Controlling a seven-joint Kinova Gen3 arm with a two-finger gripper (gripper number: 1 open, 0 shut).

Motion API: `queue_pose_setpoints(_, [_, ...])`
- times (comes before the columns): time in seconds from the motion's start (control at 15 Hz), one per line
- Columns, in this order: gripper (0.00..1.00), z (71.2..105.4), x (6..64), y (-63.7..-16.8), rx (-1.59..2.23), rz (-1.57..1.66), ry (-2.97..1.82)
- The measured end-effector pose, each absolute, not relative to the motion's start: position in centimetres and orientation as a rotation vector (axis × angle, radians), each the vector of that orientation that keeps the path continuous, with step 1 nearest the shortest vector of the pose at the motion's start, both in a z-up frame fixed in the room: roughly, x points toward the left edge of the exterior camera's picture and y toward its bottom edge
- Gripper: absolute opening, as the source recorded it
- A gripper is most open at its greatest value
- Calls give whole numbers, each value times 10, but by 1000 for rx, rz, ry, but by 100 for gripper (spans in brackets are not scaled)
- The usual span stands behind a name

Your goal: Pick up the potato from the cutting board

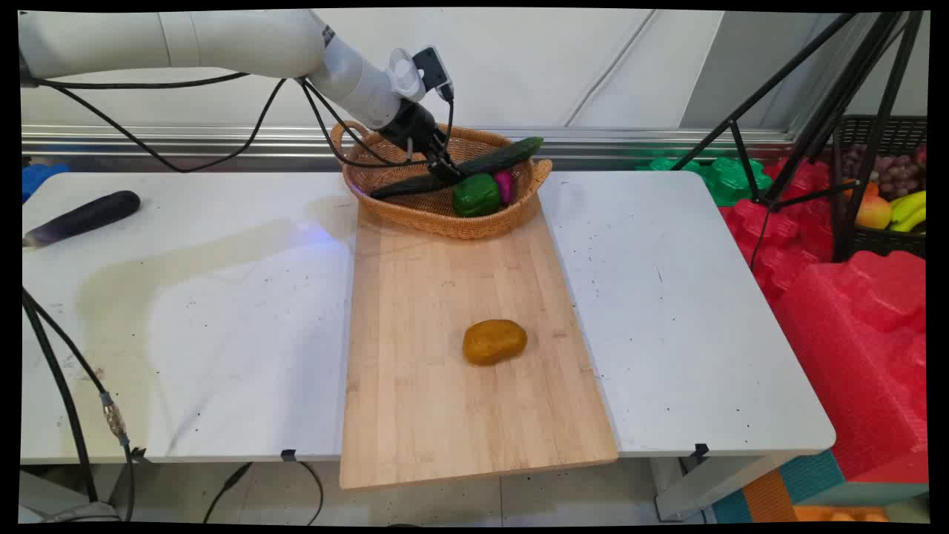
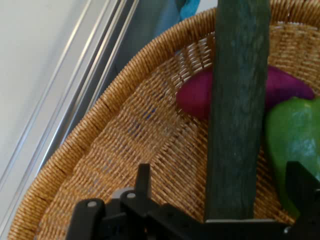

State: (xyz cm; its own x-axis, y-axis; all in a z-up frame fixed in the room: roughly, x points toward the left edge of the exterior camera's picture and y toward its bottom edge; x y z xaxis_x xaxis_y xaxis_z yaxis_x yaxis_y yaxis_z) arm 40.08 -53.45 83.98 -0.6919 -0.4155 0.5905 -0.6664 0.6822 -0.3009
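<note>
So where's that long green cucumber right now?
In the main view the cucumber lies slantwise across the wicker basket at the board's far end, over the green pepper and a purple vegetable, at the gripper.

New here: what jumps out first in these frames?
The gripper reaches into the wicker basket at the cutting board's far end, right at a long cucumber lying across a green pepper and a magenta vegetable. A potato sits mid-board; an eggplant lies far left.

Cucumber [image 2: 239, 115] over magenta vegetable [image 2: 196, 95], green pepper [image 2: 295, 145], wicker basket [image 2: 115, 150]
</note>
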Motion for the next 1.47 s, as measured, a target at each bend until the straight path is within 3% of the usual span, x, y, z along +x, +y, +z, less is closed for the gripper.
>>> queue_pose_setpoints(0.73, [100, 897, 399, -494, 818, 789, -2322])
queue_pose_setpoints(1.47, [100, 957, 396, -386, 721, 742, -2303])
